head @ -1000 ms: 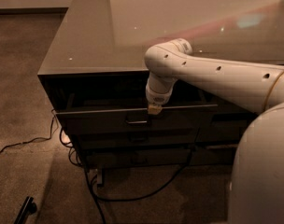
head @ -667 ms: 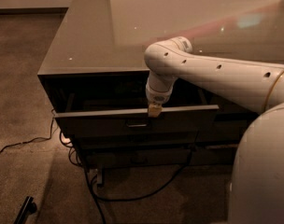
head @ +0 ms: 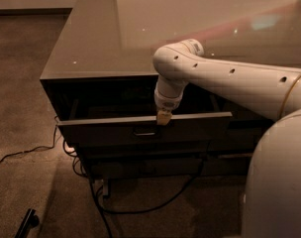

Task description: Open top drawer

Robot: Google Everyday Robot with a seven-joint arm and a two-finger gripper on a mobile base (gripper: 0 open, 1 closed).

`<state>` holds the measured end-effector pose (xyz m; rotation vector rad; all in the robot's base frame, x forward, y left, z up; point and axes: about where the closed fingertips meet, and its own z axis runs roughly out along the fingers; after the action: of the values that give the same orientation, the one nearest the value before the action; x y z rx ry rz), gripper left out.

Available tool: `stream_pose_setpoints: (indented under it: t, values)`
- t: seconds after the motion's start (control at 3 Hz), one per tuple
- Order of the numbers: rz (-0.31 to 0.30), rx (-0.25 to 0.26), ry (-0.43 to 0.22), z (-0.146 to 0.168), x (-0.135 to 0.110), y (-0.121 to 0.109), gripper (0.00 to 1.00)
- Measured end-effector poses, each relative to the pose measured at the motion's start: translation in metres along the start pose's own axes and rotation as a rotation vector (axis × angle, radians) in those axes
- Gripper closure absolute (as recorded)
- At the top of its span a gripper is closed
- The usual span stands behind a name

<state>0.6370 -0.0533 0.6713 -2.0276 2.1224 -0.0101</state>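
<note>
Since a second ago the top drawer has slid a little farther out of the bench, and my end effector has hardly moved. Against the frame just before this one I see hardly any further travel, so I judge the pull is slowing or near its end. In the camera view, the only one I have, my end effector sits near the middle of the scene, its tip touching the top edge of the drawer's front panel, right of the panel's centre. Whether it is apart, together or clamped on that edge I cannot tell. The small bar handle lies at 7 o'clock from the tip, untouched. The drawer is wide and shallow, its flat front dark grey, standing clear of the bench's front face, with a shadowed gap behind it where the inside is too dark to read. It looks partly open, so the task seems well along. Below, at 6 o'clock, the lower drawers stay flush, and cables trail over the floor.
</note>
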Motion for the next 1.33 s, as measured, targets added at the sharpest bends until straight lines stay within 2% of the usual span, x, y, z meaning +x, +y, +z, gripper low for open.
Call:
stream_pose_setpoints:
  t: [0.67,1.0,1.33]
  values:
    - [0.0,0.0,0.0,0.0,0.0,0.0,0.12]
    - [0.003,0.003,-0.003,0.001,0.004,-0.001,0.0]
    - [0.003,-0.018,-0.001,0.006,0.01,0.008,0.0]
